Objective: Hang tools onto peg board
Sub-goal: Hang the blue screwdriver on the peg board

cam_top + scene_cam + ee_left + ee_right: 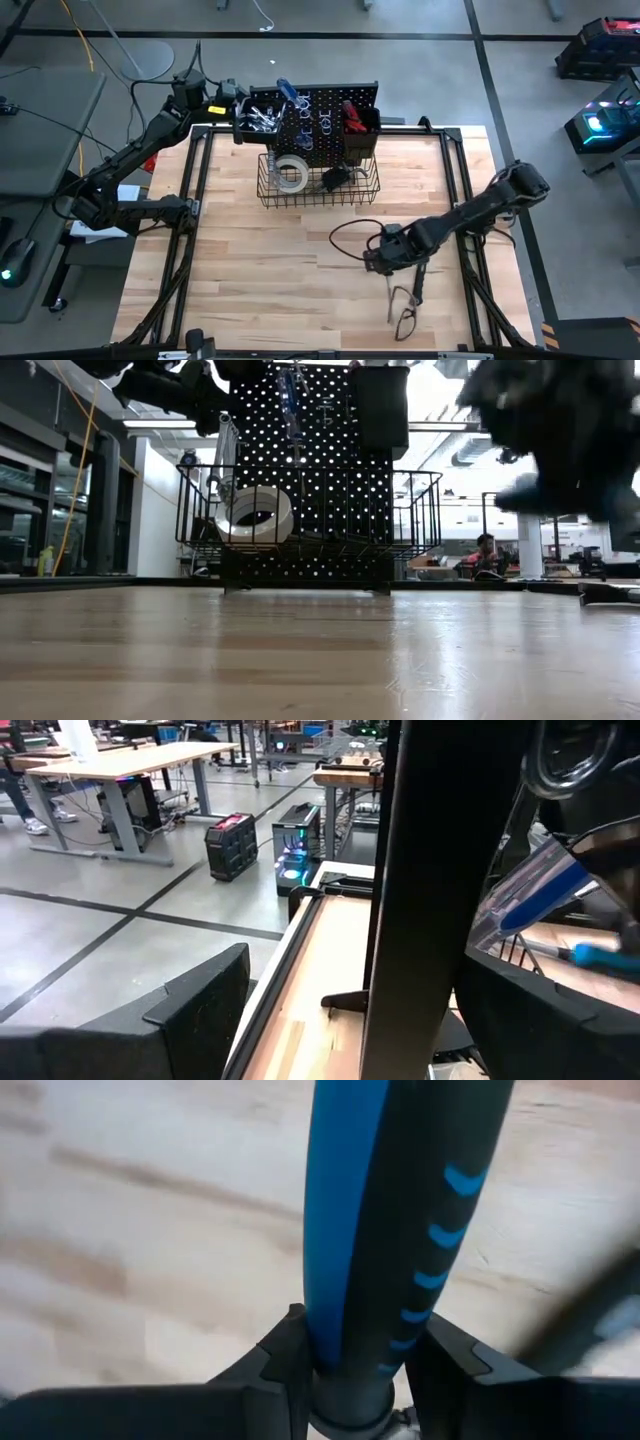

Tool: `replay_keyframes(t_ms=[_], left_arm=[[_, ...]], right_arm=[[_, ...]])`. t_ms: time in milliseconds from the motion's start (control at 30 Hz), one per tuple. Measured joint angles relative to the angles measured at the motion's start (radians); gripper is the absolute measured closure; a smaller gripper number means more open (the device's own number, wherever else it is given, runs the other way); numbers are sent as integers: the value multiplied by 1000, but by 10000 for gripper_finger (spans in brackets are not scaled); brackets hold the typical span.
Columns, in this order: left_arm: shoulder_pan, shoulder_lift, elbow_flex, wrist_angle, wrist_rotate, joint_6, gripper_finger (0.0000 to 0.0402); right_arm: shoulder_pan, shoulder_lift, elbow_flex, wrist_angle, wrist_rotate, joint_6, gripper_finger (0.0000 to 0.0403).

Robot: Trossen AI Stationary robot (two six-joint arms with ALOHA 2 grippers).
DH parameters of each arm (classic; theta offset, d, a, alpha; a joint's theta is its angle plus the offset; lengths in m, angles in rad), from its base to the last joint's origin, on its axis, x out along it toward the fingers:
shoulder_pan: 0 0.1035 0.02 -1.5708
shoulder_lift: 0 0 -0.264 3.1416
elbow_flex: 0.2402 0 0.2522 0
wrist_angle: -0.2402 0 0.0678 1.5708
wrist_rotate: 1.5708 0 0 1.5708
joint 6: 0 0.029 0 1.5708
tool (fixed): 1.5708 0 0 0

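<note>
Right claw (350, 1370) sat low over the desk (280, 290), its two fingers closed against the blue-and-black handle (390, 1220) of a tool, probably a hammer, though the close view hid its head. Beside it on the desk lay eyeglasses (404, 312) and a looped black cable (350, 240). Left claw (235, 100) waited with fingers spread wide at the peg board's (330, 110) left end, holding nothing. That board stood upright at the desk's far side, its wire basket (318, 190) holding the white tape roll (291, 174), wrenches (262, 117) in its left bin.
</note>
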Motion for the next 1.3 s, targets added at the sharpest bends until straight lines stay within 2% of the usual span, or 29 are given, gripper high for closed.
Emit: replay_keyframes(t_ms=[100,333,500,667,767,833,967,1067,1133,1300], left_arm=[[0,0,0,-1,-2,0,78],[0,0,0,-1,-2,-3,78],[0,0,0,-1,-2,-10,78],[0,0,0,-2,-2,-19,78],[0,0,0,-2,-2,-20,78],[0,0,0,-2,-2,-20,78],[0,0,0,-2,-2,-20,78],[0,0,0,-2,-2,-20,78],[0,0,0,-2,-2,-20,78],[0,0,0,-1,-7,-20,78]], right_arm=[[19,-16,128,-129,43,-57,297],[38,-45,402,-326,272,-175,297],[22,-46,560,-335,431,-325,297],[-23,-46,707,-225,667,-582,297],[-86,-46,776,-57,818,-857,297],[-138,-46,805,100,874,-1081,297],[-248,-44,821,461,914,-1565,297],[-328,-44,821,614,929,-1789,297],[-377,-44,822,631,920,-1844,297],[-467,-16,822,607,792,-1811,297]])
